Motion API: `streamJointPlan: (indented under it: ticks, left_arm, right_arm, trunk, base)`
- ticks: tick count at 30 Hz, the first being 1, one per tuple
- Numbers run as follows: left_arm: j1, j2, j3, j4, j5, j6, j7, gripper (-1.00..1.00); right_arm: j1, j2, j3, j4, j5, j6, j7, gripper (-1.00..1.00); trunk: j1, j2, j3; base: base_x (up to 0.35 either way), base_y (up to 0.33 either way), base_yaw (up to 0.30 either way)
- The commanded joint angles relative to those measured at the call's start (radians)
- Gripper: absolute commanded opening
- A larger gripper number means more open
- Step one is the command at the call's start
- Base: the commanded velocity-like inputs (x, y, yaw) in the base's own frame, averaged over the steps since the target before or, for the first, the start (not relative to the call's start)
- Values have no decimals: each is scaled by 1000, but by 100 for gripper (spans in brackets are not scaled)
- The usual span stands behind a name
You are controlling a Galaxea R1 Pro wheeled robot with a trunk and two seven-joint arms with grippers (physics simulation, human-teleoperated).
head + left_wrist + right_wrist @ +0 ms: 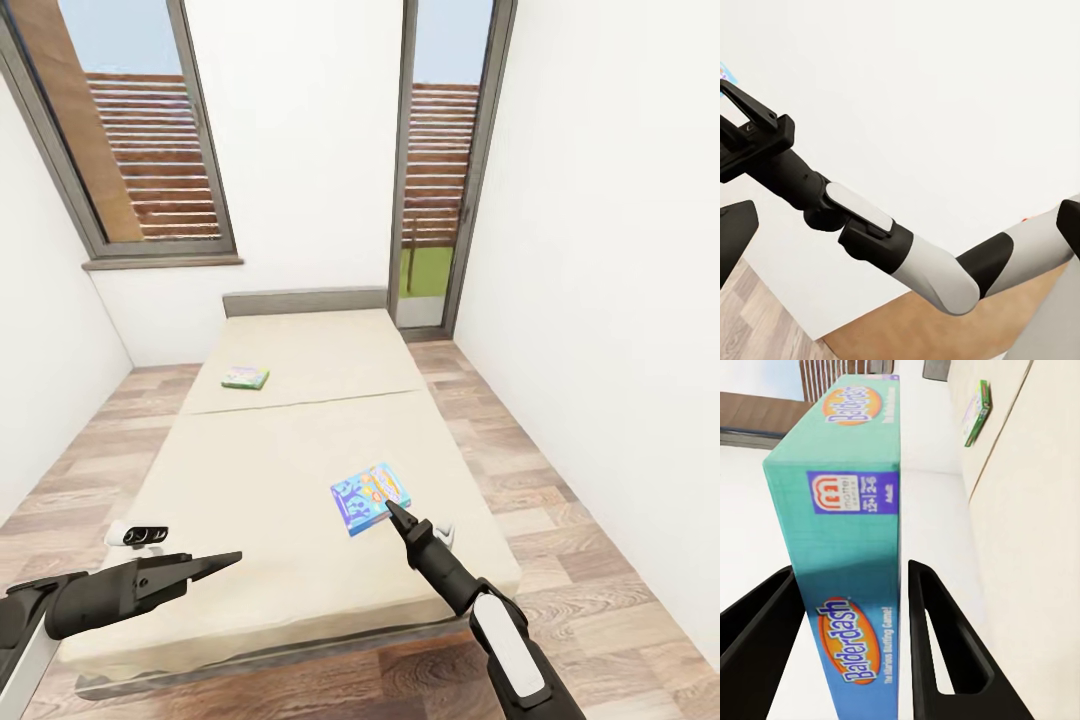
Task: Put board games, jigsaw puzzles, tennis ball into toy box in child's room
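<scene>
Matt beige cloth bed (300, 450), wood-plank floor (560, 520), printed-card board game (369, 496).

Blue-purple board game (370, 497) held in right gripper above bed's (300, 450) foot — green-edged one (245, 377) lies further up.

1. Even, bright daylight is given by the two tall dark-framed windows (150, 130).
2. Only faint shadows are cast on the plain beige mattress (300, 460).
3. Window frames are splayed outward by wide-angle distortion.
4. Render edges are slightly softened.

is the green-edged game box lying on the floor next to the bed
No, the green-edged board game lies flat on the bed mattress, near the headboard.
</scene>
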Motion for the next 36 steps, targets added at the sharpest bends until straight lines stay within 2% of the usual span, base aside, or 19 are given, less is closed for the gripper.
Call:
streamJointPlan:
  ticks: [1,5,21,36]
  left_arm:
    - [0,0,0,0,-1,11,-4,100]
    - [0,0,0,0,-1,11,-4,100]
    - [0,0,1,3,2,9,-4,100]
    - [0,0,0,3,-1,9,-4,100]
  right_arm:
    - [0,0,-1,0,-9,8,-1,-100]
    - [0,0,0,1,-9,8,-1,-100]
    - [0,0,-1,3,-8,8,-1,-100]
    - [0,0,0,3,-8,8,-1,-100]
  trunk:
    - [-4,7,2]
    - [-19,35,16]
    - [-19,35,31]
    - [-19,35,46]
  base:
    - [0,0,17]
    - [0,0,122]
    - [-2,0,221]
    - [-108,-46,232]
